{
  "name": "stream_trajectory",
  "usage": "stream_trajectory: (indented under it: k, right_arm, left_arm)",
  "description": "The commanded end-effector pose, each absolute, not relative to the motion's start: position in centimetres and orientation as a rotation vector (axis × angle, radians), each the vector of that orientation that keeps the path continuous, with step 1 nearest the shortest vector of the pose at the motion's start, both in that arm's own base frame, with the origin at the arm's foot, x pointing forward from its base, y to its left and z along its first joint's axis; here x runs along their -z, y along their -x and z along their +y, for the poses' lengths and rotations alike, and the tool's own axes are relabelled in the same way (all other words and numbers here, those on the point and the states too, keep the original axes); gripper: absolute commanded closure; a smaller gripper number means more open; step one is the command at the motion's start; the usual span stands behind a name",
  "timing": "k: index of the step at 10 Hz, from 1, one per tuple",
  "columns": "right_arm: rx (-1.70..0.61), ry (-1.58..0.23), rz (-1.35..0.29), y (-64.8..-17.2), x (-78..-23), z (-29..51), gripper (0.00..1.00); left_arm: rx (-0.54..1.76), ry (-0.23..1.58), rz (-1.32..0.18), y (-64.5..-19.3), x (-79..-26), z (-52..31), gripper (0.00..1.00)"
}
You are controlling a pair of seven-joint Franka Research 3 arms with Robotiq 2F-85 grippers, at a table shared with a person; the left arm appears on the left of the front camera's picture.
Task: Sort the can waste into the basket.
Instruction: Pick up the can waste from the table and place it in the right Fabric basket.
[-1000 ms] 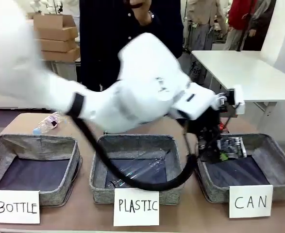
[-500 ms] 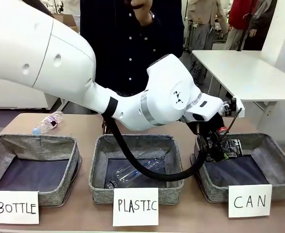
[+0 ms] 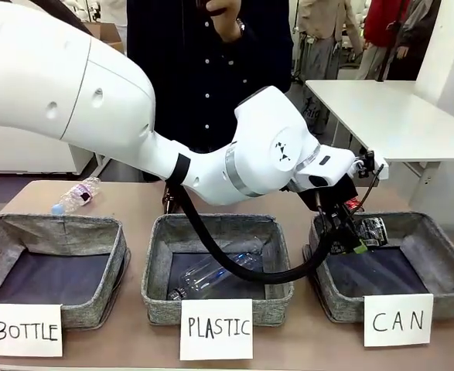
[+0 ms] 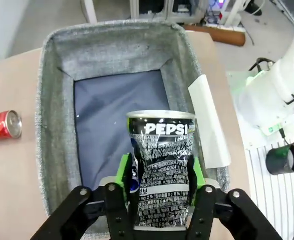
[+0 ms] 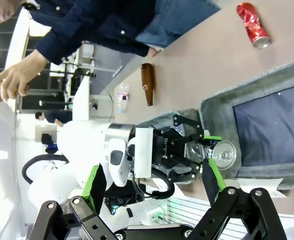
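Firmly clamped between the green pads (image 4: 122, 169) of the left end effector (image 4: 159, 171) is a crushed black can (image 4: 162, 150), its white print reading "PEPSI". It hangs over the grey fabric basket (image 4: 106, 42), above the near part of the dark bottom. The step in hand looks like the drop. It would likely go best with the can carried nearer the middle before the grip opens, so it cannot catch the soft wall. A crushed red can (image 4: 4, 125) lies on the bench (image 4: 16, 80) just outside the basket. The right end effector (image 5: 153, 182) hangs with fingers apart, holding nothing. The basket's white card (image 3: 398, 320) reads "CAN"; the neighbouring cards (image 3: 216, 328) read "PLASTIC" and "BOTTLE".
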State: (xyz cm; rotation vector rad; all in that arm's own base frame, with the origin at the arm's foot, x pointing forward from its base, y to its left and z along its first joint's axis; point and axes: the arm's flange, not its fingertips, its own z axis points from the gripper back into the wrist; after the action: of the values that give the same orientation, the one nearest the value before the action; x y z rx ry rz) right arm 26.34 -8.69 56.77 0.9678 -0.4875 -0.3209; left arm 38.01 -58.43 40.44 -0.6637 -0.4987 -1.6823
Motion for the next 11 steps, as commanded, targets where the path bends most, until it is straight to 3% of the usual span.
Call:
stream_trajectory:
  k: [1, 6, 9, 11]
  right_arm:
    - [0.326, -0.980, -0.496, -26.5, -56.9, -8.8, 0.00]
    - [0.326, -0.980, -0.496, -26.5, -56.9, -8.8, 0.00]
    - [0.321, -0.968, -0.488, -26.3, -56.8, -8.7, 0.00]
    - [0.204, -0.952, -0.381, -29.3, -55.8, -4.7, 0.00]
  left_arm:
    - [1.691, 0.667, -0.470, -37.9, -40.7, -59.1, 0.00]
    - [1.641, 0.701, -0.416, -37.8, -41.3, -57.8, 0.00]
    - [1.510, 0.770, -0.145, -34.6, -42.9, -49.1, 0.00]
    - [1.419, 0.872, -0.133, -33.1, -45.8, -40.6, 0.00]
